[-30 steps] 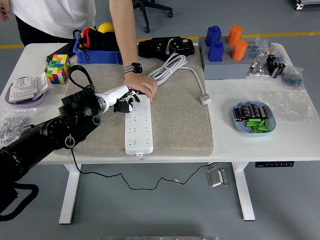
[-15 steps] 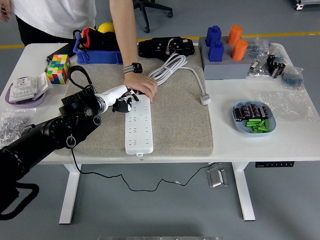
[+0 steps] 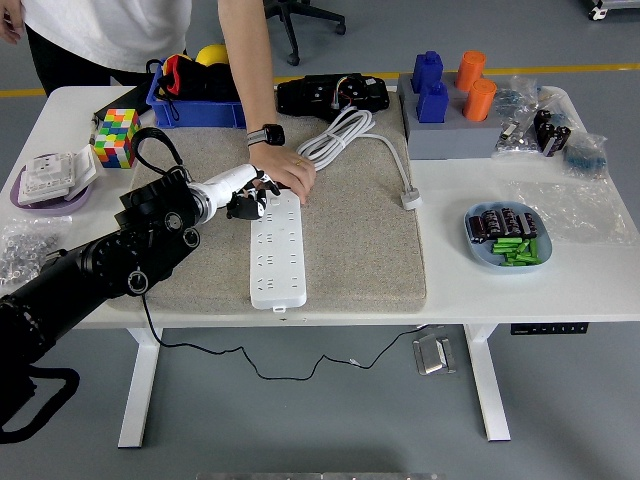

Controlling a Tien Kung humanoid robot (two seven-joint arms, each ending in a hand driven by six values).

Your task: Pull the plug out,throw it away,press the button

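A white power strip (image 3: 277, 250) lies lengthwise on a grey mat (image 3: 360, 250). Its white cable (image 3: 335, 135) is coiled at the mat's far edge, and the plug (image 3: 410, 198) lies loose at the mat's right edge. My left hand (image 3: 247, 203) is at the strip's far left corner, fingers curled down against it and holding nothing. A person's hand (image 3: 285, 172) rests on the strip's far end, just right of my hand. My right arm is out of view.
A colour cube (image 3: 117, 137), a blue bin (image 3: 195, 105) and a black device (image 3: 332, 95) stand at the back. A grey block with blue and orange pieces (image 3: 450, 120) is at the back right, a blue plate (image 3: 505, 240) at the right.
My left hand has shifted slightly toward the far end of the strip. The person's hand has stayed on the strip's end.
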